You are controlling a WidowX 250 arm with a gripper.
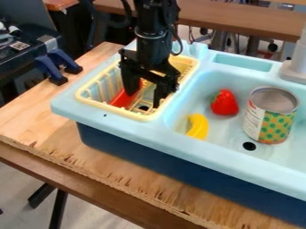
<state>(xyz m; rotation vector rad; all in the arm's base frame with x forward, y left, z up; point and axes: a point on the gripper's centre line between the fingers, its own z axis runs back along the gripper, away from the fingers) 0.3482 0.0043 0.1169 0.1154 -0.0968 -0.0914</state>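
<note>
Red piece is lying inside the pale yellow rack, leaning toward its front side. Camera view: the black hand is hanging down into the rack, its fingers standing spread, apparently open rather than gripping. One finger is overlapping the red piece; contact is possible, but the dark parts are hiding the line between them.

Rack is sitting in one end of the light blue toy sink, which is resting on the wooden counter. In the basin beside it, a red strawberry, a yellow banana and an upright can are lying or standing apart from the hand.

Progress, judged: hand and red piece are already meeting at the rack; no lift is showing. Whether a grasp is pending or a release is already done is not reading clearly.
</note>
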